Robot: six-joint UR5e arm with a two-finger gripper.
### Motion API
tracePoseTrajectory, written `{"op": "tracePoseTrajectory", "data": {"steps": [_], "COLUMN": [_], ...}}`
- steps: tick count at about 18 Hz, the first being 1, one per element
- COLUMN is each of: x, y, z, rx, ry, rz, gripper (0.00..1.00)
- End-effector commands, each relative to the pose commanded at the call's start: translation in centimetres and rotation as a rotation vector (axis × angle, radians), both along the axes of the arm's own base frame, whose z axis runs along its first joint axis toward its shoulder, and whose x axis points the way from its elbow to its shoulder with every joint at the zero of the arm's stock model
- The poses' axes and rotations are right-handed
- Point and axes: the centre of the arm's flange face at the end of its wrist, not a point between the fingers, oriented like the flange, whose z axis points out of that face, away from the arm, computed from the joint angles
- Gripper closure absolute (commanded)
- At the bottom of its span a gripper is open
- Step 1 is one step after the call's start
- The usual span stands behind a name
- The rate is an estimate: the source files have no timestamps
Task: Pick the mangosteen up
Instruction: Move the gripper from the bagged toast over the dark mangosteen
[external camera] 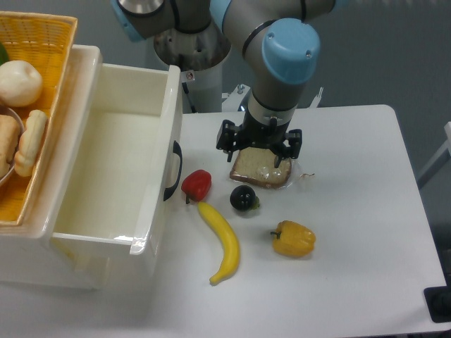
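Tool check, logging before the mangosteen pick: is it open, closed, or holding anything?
Tool: open, holding nothing; it hangs over the bread slice, behind the mangosteen.

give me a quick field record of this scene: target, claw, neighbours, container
target: mangosteen, on the table, untouched
claw: claw above the bread slice, behind the mangosteen; holds nothing, open or shut unclear
neighbours: red pepper to its left, banana in front, yellow pepper to the front right
container: white drawer pulled open, nothing seen inside
basket: yellow basket holding food, far left
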Motion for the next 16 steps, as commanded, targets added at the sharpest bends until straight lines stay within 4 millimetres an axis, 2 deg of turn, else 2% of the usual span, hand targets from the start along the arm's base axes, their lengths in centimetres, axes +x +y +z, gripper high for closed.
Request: {"op": "tracePoseTrajectory", "data": {"steps": [5, 12, 16], "x": [-0.5, -2.5, -2.7], "y": [0.0, 1.2, 1.6], "z": [-0.8, -5.5, -7.8], "rx": [-0.002, -0.007, -0.024], "ry": [-0.003, -0.005, -0.028], "rz": [-0.008, 0.003, -0.017], "gripper": [0.0, 0.0, 0.0]}}
